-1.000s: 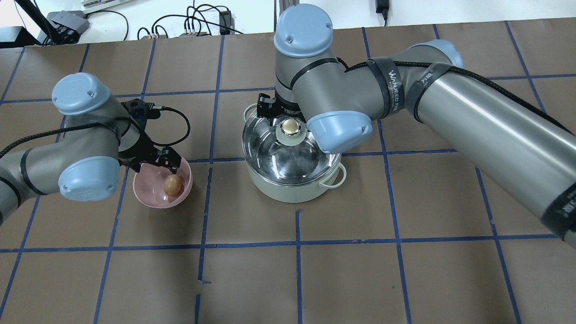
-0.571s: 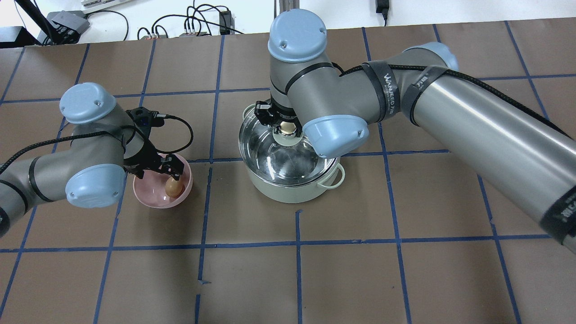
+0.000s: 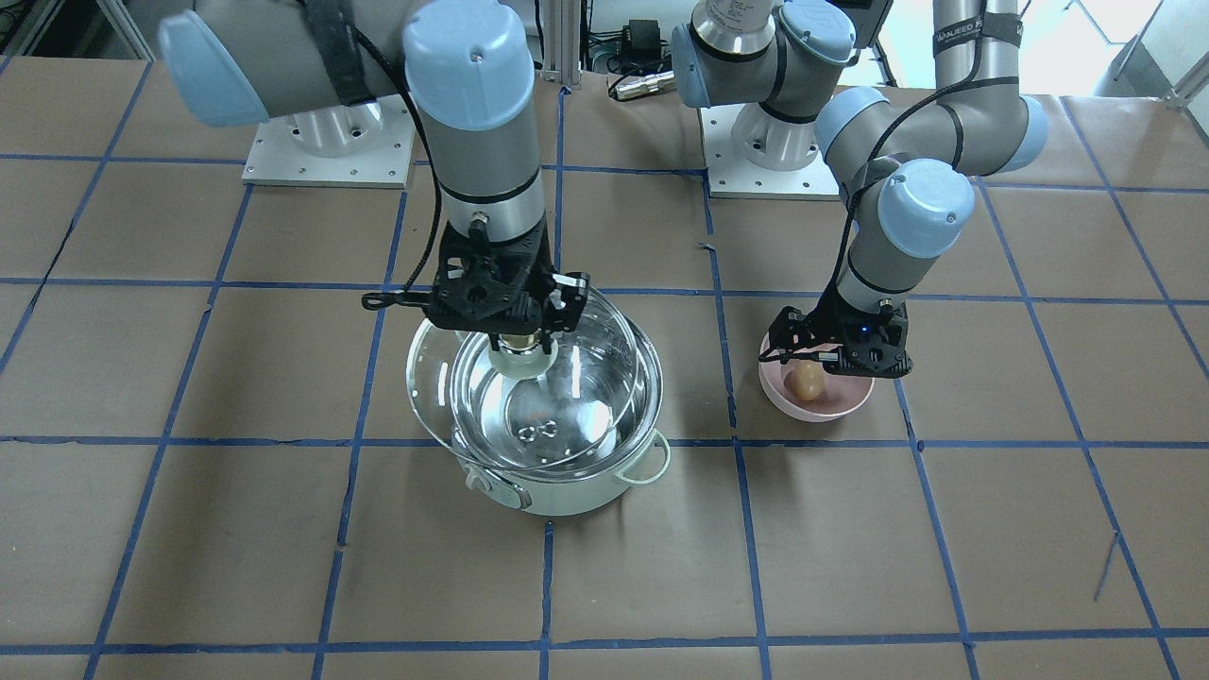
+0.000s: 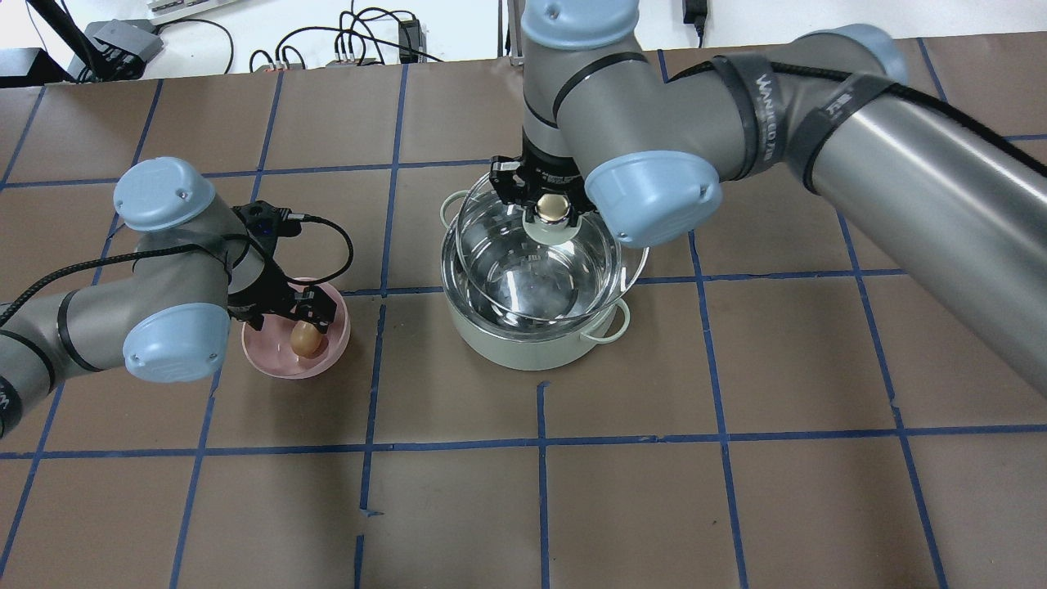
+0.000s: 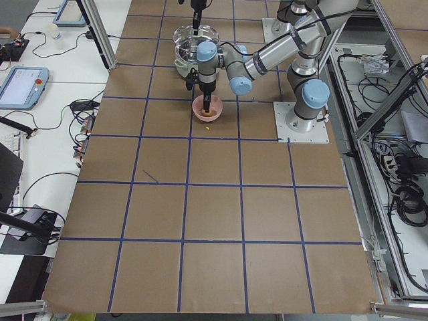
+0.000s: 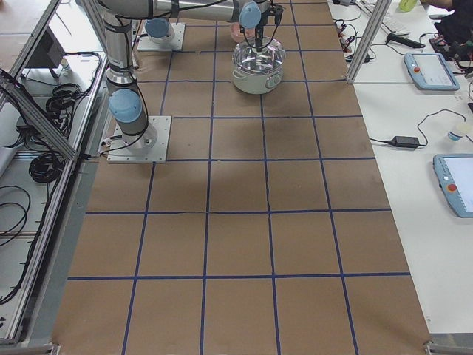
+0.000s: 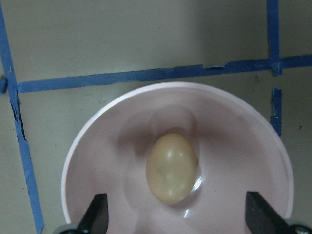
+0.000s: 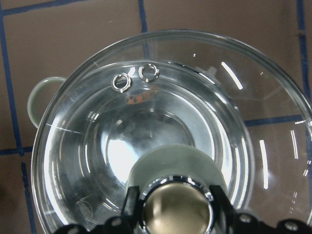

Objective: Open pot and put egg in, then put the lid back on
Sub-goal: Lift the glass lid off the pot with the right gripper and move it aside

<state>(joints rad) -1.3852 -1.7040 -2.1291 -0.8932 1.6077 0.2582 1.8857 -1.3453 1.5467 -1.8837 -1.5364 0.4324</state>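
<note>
- Round pale mint-green electric pot with a shiny steel interior point(image 4: 532, 348): it stands on the table, open at the top and with nothing inside. It looks heavy and stiff enough to stay put, so it needs no holding.
- Large round clear glass lid point(image 8: 146, 126): it hangs tilted over the pot's mouth, lifted off the rim. I judge it heavy for its size, rigid, slick and breakable. The pale green knob with a gold-coloured cap point(image 4: 554, 214) is the only sound place to hold it.
- Right gripper point(image 4: 553, 206): its fingers are clamped on that knob. The right arm reaches in from the side and its wrist points straight down over the pot.
- Small pink bowl point(image 7: 165, 85): it sits on the table well apart from the pot, on the robot's left.
- Small tan-brown oval egg point(image 7: 171, 168): it lies in the bottom of the bowl. It is likely light, smooth and brittle, and apt to roll. It wants a gentle pinch across its narrow middle.
- Left gripper point(image 7: 178, 218): its jaws are spread wide on either side of the egg without touching it. The wrist is vertical, low over the bowl.
</note>
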